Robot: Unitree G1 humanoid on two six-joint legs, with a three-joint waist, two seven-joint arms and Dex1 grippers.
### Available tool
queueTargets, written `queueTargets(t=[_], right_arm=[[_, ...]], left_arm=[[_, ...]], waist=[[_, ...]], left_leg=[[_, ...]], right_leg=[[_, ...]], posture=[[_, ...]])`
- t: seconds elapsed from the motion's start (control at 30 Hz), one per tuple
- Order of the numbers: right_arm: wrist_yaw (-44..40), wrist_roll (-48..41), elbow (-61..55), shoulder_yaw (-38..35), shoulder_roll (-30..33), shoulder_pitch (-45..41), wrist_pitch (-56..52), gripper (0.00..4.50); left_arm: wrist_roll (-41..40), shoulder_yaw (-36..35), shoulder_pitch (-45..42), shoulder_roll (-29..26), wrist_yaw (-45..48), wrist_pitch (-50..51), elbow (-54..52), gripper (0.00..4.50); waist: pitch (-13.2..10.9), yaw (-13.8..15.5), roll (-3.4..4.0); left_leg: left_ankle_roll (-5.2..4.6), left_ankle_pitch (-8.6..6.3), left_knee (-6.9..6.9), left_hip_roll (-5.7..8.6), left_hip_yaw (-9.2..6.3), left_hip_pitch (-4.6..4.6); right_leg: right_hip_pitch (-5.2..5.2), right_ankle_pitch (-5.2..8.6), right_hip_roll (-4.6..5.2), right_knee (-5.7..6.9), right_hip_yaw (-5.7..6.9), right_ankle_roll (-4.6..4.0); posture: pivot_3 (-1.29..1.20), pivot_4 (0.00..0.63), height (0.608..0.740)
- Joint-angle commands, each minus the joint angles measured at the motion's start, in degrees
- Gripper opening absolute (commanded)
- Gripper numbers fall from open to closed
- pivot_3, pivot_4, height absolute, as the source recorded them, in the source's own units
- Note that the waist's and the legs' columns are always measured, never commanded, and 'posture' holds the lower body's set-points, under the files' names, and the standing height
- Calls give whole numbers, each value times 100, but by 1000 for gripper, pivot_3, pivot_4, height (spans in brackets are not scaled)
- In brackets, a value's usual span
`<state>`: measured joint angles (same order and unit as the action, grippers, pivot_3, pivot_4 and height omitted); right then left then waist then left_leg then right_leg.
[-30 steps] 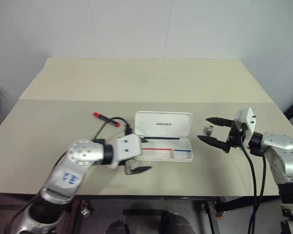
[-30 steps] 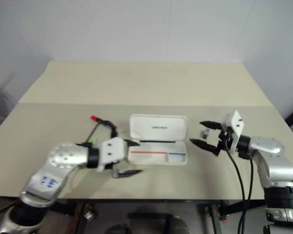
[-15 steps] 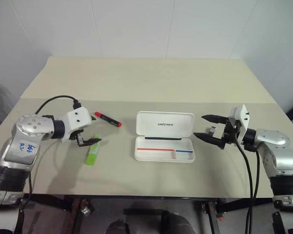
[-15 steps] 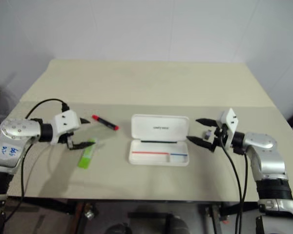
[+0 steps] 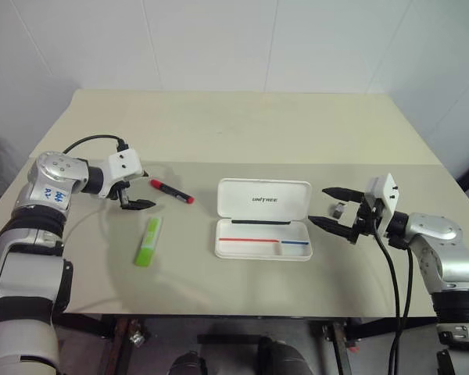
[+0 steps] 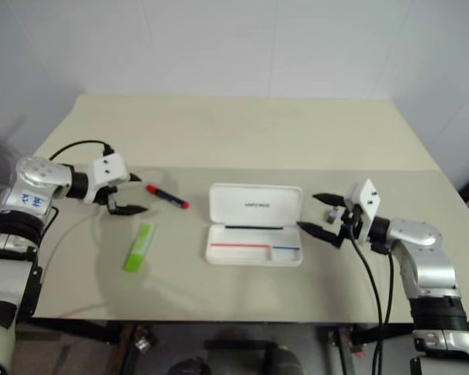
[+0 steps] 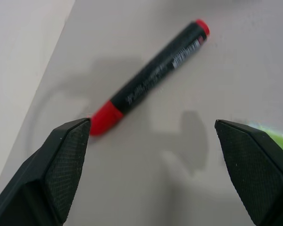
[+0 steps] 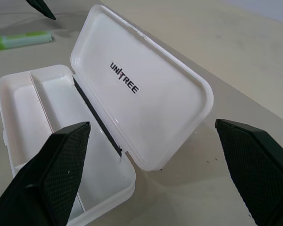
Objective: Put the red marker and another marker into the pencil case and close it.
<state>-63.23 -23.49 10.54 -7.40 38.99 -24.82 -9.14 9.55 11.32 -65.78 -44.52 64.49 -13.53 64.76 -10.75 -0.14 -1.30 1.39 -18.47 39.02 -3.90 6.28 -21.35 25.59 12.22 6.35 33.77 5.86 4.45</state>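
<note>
Left wrist view shows you the left fingers (image 7: 66,169) spread wide, empty, with the red marker (image 7: 148,77) lying on the tabletop (image 5: 242,133) just ahead. Your right fingers (image 8: 61,169) are also spread, facing the open case (image 5: 263,219). The green highlighter (image 5: 148,241) lies near the left gripper (image 5: 137,198), apart from the marker.

The slim red-and-black marker (image 5: 171,191) lies on bare beige tabletop (image 5: 242,129) at centre left, free on every side; the left gripper (image 5: 137,194) stands wide open just left of it; the lime-green highlighter (image 5: 148,240) below is well apart from both; the white hard plastic pencil case (image 5: 263,226) at centre stands open, its raised lid walling the upper side; its lower side and interior are unobstructed.
</note>
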Motion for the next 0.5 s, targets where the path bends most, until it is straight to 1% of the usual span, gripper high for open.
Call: queueTargets(t=[0.03,0.27,0.5], right_arm=[[70,-137,-282,-200,31,83,-14,4500],[181,-167,-366,-211,10,157,-18,4500],[281,-206,-520,-223,-28,286,-33,4500]], left_arm=[[101,-85,-453,36,-115,-53,479,4475],[338,-44,-808,185,-155,302,1015,4475],[556,-99,-989,371,-613,618,1212,4475]], waist=[[0,-2,0],[-1,-3,-2],[-2,-1,-4]], left_leg=[[0,0,0,0,0,0],[-1,-1,0,0,2,1],[-2,-1,0,0,1,0]], right_leg=[[0,1,0,0,0,1],[1,1,0,2,-3,3],[1,1,0,1,-2,4]], posture=[[0,150,740],[0,150,740],[0,150,740]])
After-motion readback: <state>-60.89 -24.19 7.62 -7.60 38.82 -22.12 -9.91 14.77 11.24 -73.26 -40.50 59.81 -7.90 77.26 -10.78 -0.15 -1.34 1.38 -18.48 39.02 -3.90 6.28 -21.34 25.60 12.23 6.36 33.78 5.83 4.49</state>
